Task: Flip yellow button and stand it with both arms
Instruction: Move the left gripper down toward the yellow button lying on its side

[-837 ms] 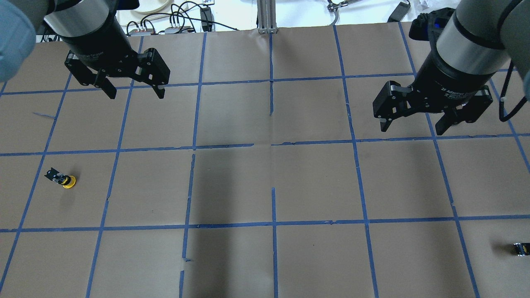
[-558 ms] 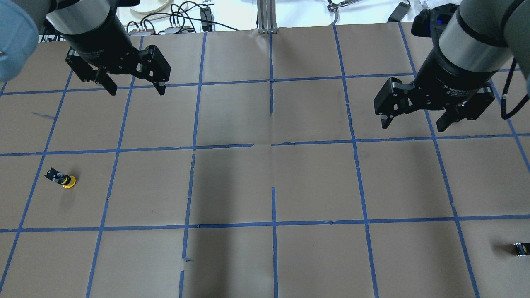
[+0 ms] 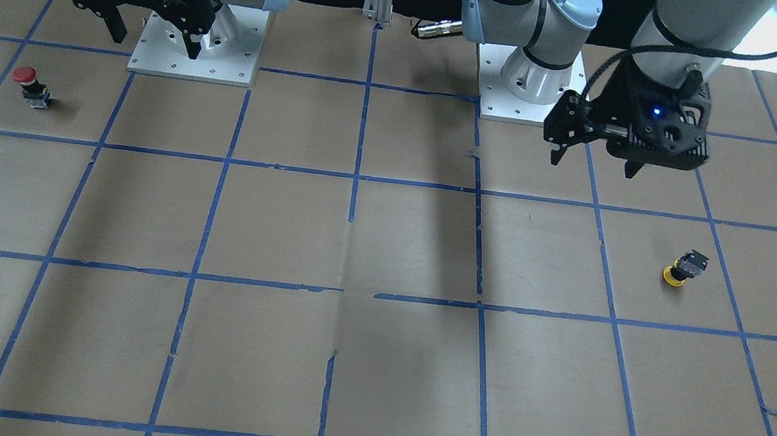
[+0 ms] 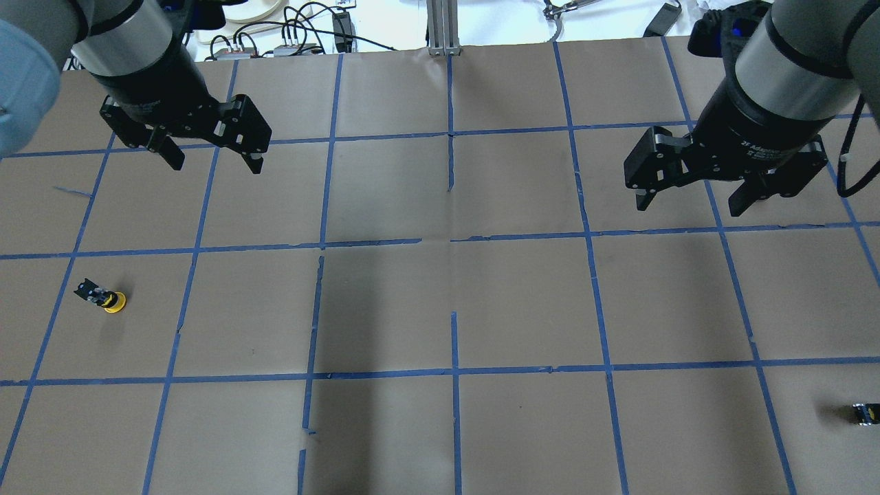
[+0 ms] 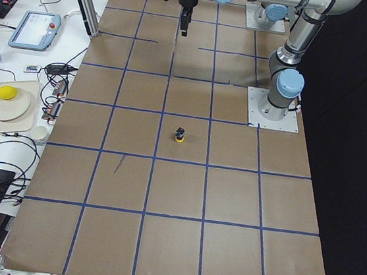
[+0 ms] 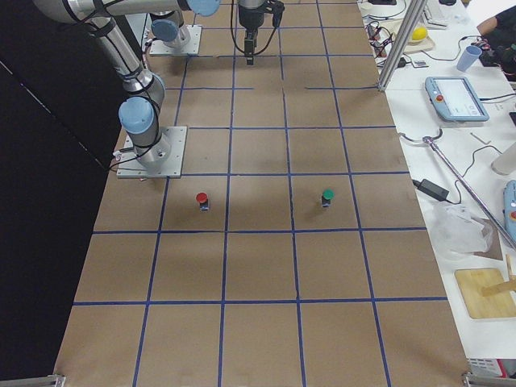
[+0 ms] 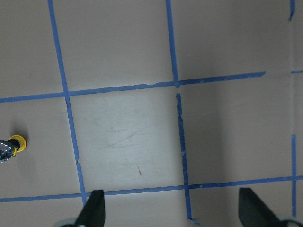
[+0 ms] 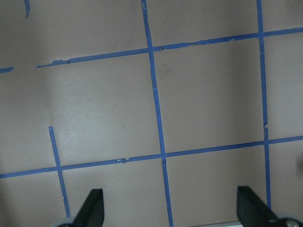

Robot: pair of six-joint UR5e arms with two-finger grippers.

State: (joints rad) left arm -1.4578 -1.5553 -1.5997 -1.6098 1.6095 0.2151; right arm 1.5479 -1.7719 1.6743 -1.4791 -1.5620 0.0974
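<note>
Brown paper table (image 4: 522,302) marked into squares by blue tape (image 4: 385,375), with both my arms held above it. My left gripper (image 4: 213,157) hovered over the left half of the table, pointing down, its jaws wide apart and holding nothing. My right gripper (image 4: 691,205) hovered over the right half in the same pose, jaws likewise spread wide and empty. In my left wrist camera, paper and tape showed between my two black fingers (image 7: 94,210).

The yellow button (image 4: 106,298) sat on the left side of the table, inside one taped square. It was well apart from my left gripper and far from my right one. It stood upside down: the round yellow cap rested on the paper and the dark boxy base pointed up. In my left wrist camera it showed only at the left edge of the picture, outside the span of my fingers.

On the right side of the table a red button (image 3: 29,83) stood upright. A green button (image 6: 327,197) stood farther from my base.
</note>
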